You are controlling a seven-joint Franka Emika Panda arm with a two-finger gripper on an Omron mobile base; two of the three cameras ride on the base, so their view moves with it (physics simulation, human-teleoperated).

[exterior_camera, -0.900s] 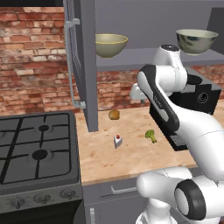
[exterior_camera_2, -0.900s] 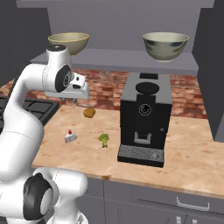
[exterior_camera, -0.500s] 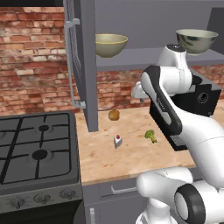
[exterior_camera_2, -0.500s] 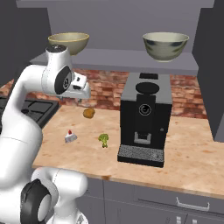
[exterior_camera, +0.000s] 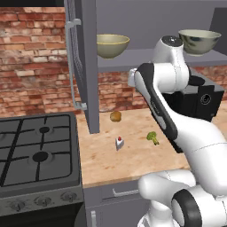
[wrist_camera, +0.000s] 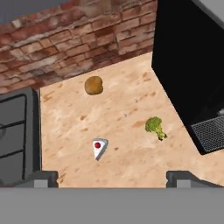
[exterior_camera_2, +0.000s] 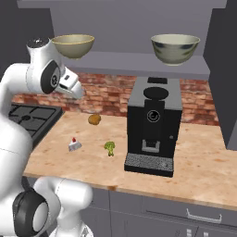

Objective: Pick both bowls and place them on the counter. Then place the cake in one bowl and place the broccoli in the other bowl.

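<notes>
While shelved — yellow-tan bowl (exterior_camera_2: 72,45) | grey-green bowl (exterior_camera_2: 175,48) — both hold nothing visible

Pretty even, soft light all over, nothing dim. Counter (wrist_camera: 131,113) is bright, faint small shadows under the bits ahead of the fingers. No glare or blur, edges straight, just flat rendered sharpness everywhere.

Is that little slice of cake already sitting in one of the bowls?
No, the cake lies bare on the counter, between the stove and the broccoli.
</notes>
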